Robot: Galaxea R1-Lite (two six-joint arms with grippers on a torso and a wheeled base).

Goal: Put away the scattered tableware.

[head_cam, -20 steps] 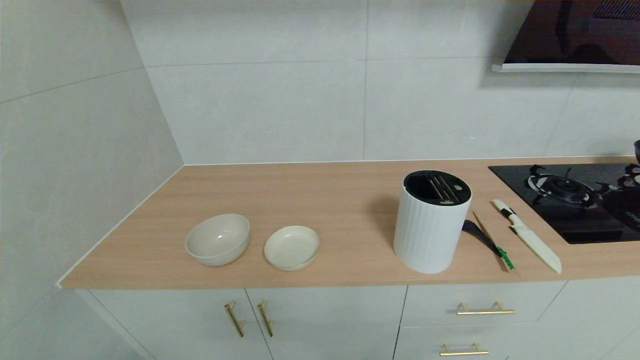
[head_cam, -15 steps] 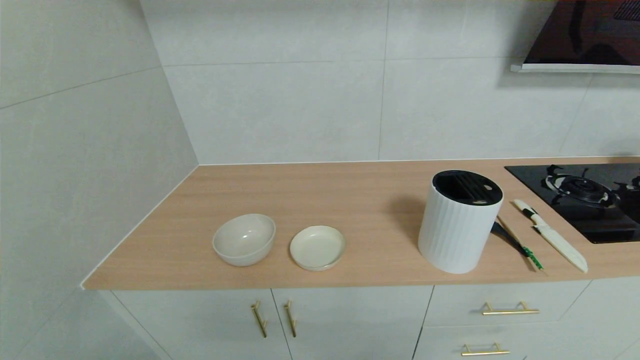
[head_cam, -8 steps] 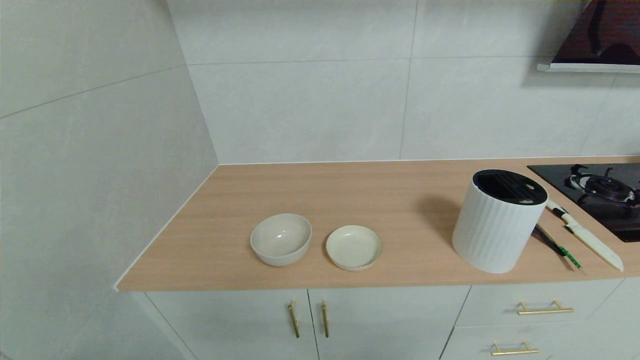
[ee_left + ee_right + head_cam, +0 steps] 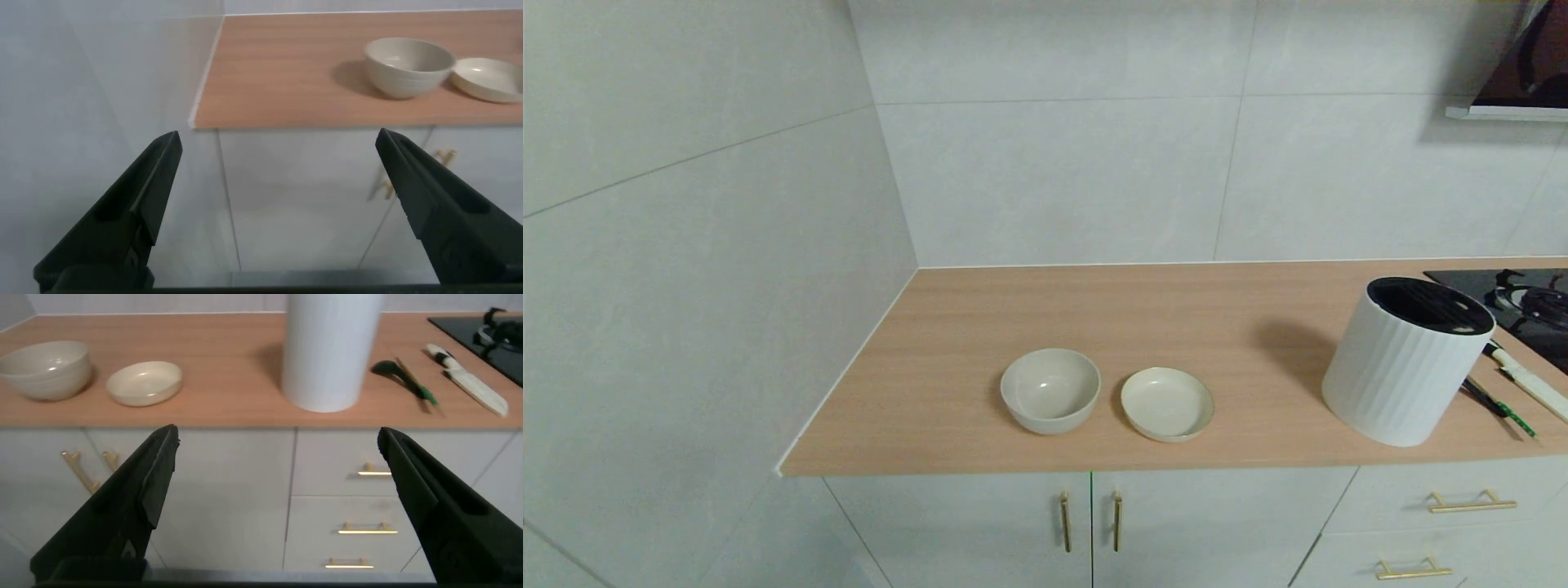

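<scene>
Camera leftward — grippers (image 4: 278,137) (image 4: 276,433) wide, empty

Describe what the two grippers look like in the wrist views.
The left gripper and the right gripper look alike. Each has two matte black fingers, broad at the base and tapering like wedges to narrow tips. The surfaces are plain, with no markings or cables visible.
</scene>
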